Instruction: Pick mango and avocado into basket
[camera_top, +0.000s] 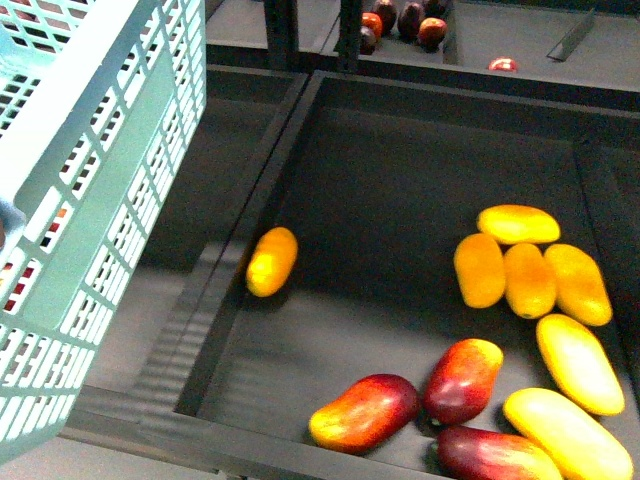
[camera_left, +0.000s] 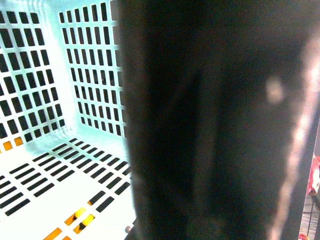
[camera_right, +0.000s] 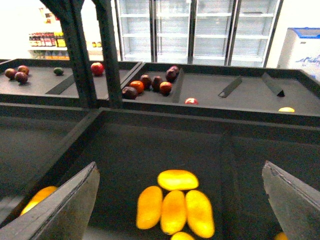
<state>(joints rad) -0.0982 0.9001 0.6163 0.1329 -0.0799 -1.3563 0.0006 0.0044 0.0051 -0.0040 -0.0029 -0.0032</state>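
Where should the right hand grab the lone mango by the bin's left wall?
Across its narrow middle, coming straight down from above. The mango lies flat, long axis running roughly along the bin's left wall, so the right hand should close across the short width. It sits close to that wall; the gap on the wall side looks tight, the other side is bare floor.

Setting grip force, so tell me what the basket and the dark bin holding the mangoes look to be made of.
Basket: moulded plastic by the look, pale teal, smooth with a slight sheen; the even slotted lattice and thick rim suggest it. Bin: dark grey, matte, flat panels with straight raised edges; painted metal or plastic, the look leaves it open.
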